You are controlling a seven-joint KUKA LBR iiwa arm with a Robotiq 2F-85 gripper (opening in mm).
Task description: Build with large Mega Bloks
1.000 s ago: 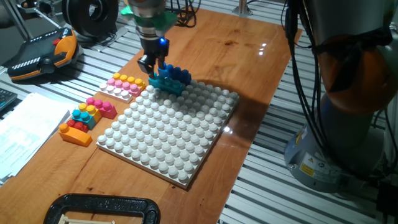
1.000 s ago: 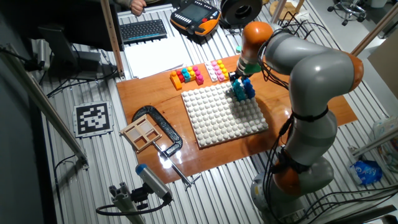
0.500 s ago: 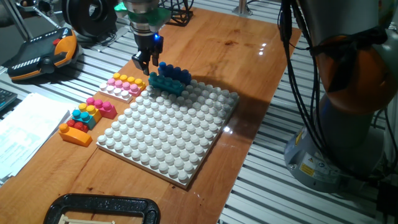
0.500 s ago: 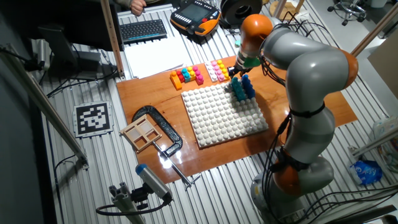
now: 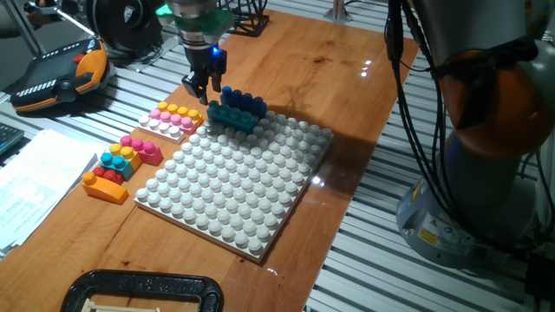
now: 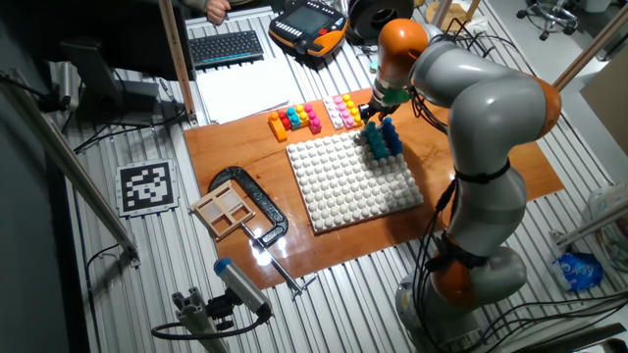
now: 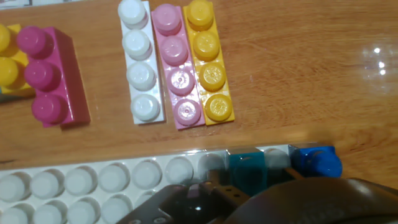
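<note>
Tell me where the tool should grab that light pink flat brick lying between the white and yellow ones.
Hedged: the light pink brick touches the white brick and yellow brick along both long sides, so no finger fits there. Come from above and pinch its short ends, which are free.

no readable words or numbers show in any view; the sticker (image 5: 428, 230) on the robot base is too small to read. a black-and-white square marker (image 6: 147, 184) lies on the slatted floor; it carries a pattern, no letters.

You get bright, uneven light from above. The wooden table (image 5: 347, 78) shows small white glare spots, also at the right edge in the hand view. The white baseplate (image 5: 234, 182) throws a soft shadow. In the hand view, the dark bottom part is blurred.
</note>
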